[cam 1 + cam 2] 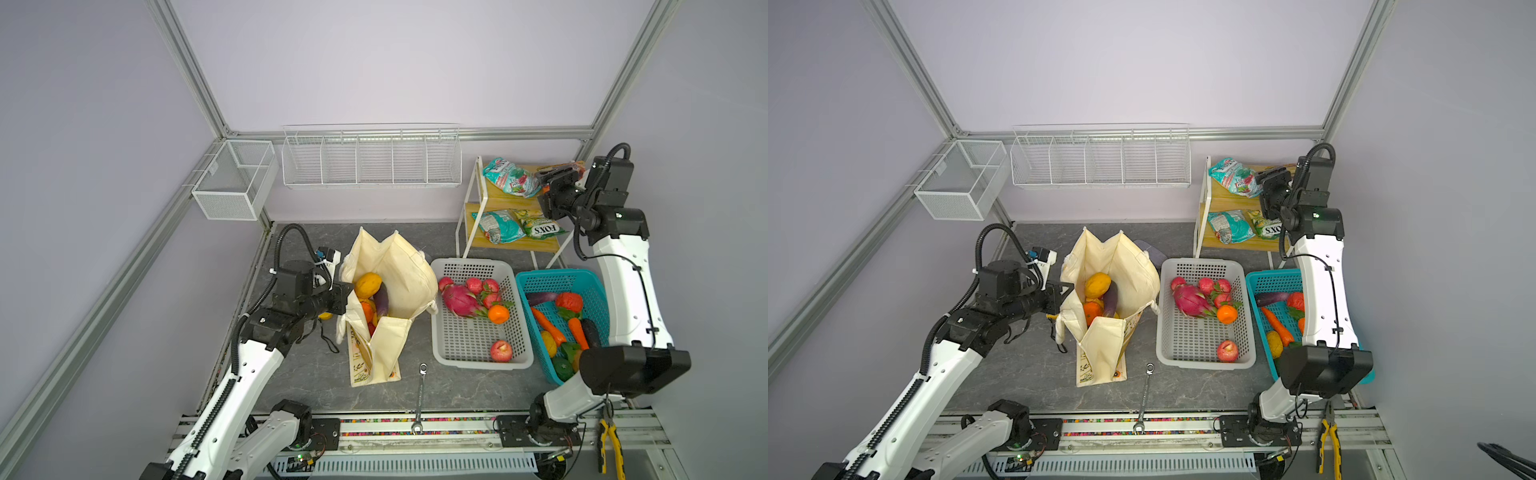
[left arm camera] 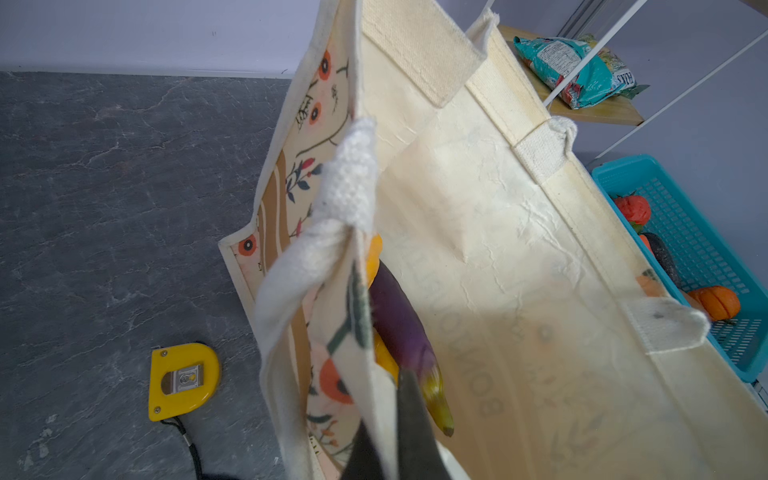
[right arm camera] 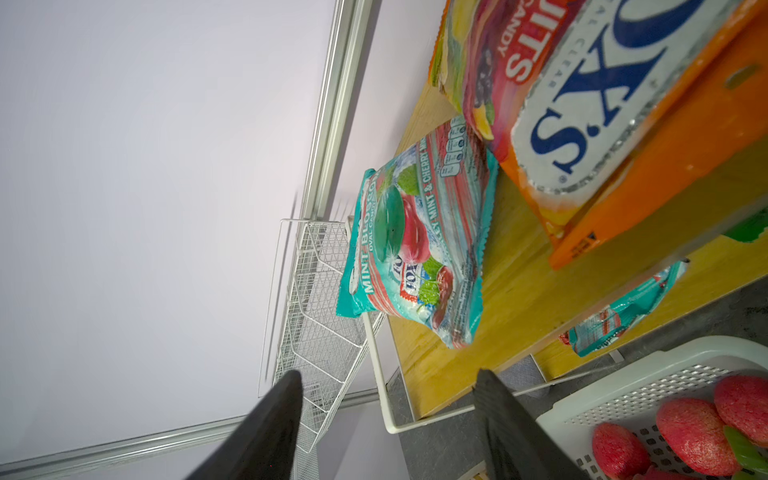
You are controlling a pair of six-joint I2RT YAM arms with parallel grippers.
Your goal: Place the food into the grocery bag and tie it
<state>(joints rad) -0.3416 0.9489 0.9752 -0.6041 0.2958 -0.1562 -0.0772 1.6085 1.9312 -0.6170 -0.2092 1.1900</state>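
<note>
The left gripper (image 2: 386,432) is clenched on the cream canvas floral tote bag (image 1: 405,274); the right gripper (image 3: 388,374) is released and empty.
The tote stands at nine o'clock of the grey perforated plastic basket (image 1: 465,345), holding a yellow fruit (image 1: 367,284) and a purple eggplant (image 1: 381,300). The spread jaws face a glossy teal mint packet (image 3: 419,249) on the yellow wooden shelf (image 3: 519,266), at the table's one o'clock.

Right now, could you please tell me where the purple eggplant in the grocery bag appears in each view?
In a top view: purple eggplant near the middle, inside the open grocery bag.
In a top view: likewise, inside the bag.
Left wrist: lower middle, against the bag's inner wall.
Right wrist: not in it.
Shared landmark: the wooden shelf rack, seen in all four.
</note>
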